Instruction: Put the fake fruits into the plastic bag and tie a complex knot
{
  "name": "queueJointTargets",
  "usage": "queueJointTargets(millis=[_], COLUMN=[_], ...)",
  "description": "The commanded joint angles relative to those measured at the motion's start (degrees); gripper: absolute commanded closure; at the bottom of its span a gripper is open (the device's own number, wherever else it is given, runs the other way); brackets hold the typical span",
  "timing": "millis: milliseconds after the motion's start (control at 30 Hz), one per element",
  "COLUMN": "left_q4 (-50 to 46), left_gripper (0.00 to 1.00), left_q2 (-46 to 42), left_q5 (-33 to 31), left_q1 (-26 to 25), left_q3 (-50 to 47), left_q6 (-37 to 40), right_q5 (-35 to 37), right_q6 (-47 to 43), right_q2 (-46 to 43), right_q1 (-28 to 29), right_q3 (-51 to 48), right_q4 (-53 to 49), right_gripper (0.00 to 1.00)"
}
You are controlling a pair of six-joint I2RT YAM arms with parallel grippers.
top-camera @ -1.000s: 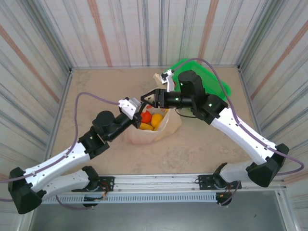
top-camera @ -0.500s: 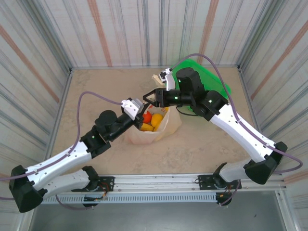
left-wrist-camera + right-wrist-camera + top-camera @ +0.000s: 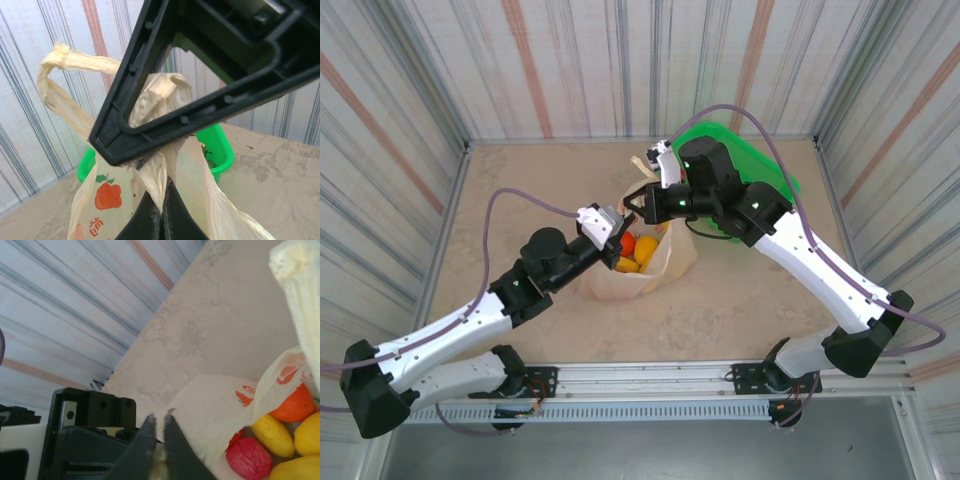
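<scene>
The thin, crinkled cream plastic bag (image 3: 665, 262) printed with red fruit sits mid-tabletop (image 3: 520, 190), with glossy orange, yellow and red plastic fruits (image 3: 638, 250) inside. Left gripper (image 3: 162, 200) is pinched tight on a twisted handle strand (image 3: 156, 175). The right gripper (image 3: 159, 425) nips the cream film, fingers almost together.

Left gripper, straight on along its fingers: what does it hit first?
The left gripper, shut on the plastic bag handle, points straight at a black finger of the right gripper. That comes first, probably almost at once; depth is unclear.
</scene>
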Motion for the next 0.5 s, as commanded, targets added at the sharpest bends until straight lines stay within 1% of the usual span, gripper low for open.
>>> queueJointTargets(millis=[0, 67, 133, 167, 233, 333, 367, 467], left_q4=[-1.8, -4.3, -7.5, -9.1, -11.3, -14.1, -14.2, -12.5], left_gripper=[0.79, 0.51, 0.35, 0.29, 0.20, 0.16, 0.13, 0.10], left_q2=[-1.3, -3.5, -6.4, -8.0, -10.6, -13.3, -13.9, -13.6], left_q5=[0.1, 0.1, 1.8, 3.5, 5.9, 10.7, 12.7, 20.1], left_q1=[-0.4, 0.0, 1.1, 1.9, 4.0, 8.4, 10.0, 14.4], left_q3=[2.3, 2.3, 2.6, 2.5, 2.0, 1.4, 0.9, -0.5], left_q6=[1.8, 2.4, 2.4, 2.2, 1.4, -0.6, -1.6, -3.8], right_q5=[-0.9, -5.0, -10.9, -14.4, -19.1, -23.7, -27.0, -35.4], right_q6=[-2.6, -3.9, -5.5, -6.4, -9.0, -13.9, -16.0, -20.9], right_q2=[0.6, 0.6, 1.0, 1.6, 2.5, 2.8, 3.1, 3.5], right_q1=[-0.3, -1.5, -3.0, -3.9, -4.9, -5.4, -5.6, -6.9], right_q3=[1.7, 1.5, 1.2, 1.2, 0.9, 0.0, -0.4, -1.4], right_q4=[-0.9, 1.2, 3.6, 4.9, 7.9, 12.3, 14.2, 18.6], right_gripper=[1.00, 1.00, 1.00, 1.00, 1.00, 0.98, 0.98, 0.99])
